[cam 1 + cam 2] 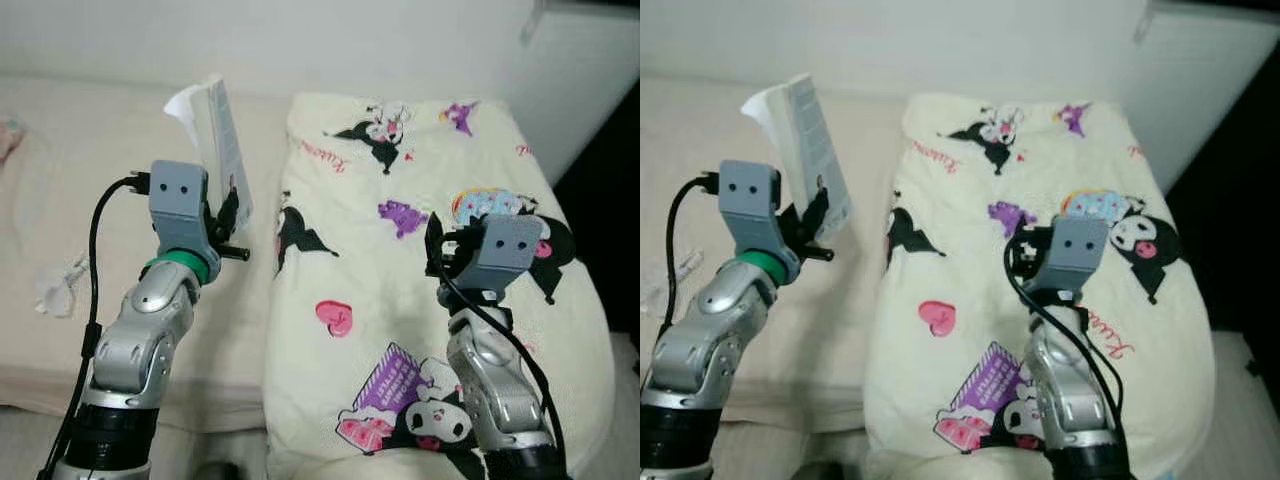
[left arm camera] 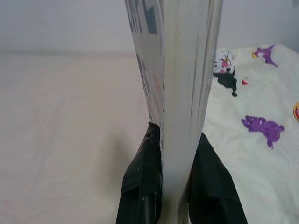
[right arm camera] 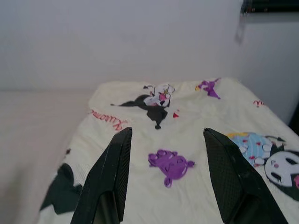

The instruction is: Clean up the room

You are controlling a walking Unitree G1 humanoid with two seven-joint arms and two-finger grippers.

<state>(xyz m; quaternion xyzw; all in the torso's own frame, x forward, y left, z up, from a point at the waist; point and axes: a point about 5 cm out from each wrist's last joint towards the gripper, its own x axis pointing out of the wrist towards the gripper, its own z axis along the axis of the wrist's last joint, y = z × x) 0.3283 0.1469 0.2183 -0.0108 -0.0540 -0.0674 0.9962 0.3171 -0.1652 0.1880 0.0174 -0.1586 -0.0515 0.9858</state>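
Book [image 1: 222, 150] stands upright above the bed [image 1: 80, 160], pinched by the left end effector [image 1: 228, 222]; keep it vertical while carrying. Right end effector [image 3: 163, 177] hovers empty, fingers spread, over the quilt [image 1: 420, 300].

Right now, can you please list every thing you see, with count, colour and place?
book: one, white and grey, held upright above the bed by the left hand
blanket: one, cream with cartoon prints, spread on the right part of the bed
bed: one, beige sheet, under everything
crumpled paper: one, white, on the bed's left side
wall: white, behind the bed
left hand: shut on the book
right hand: open, over the blanket
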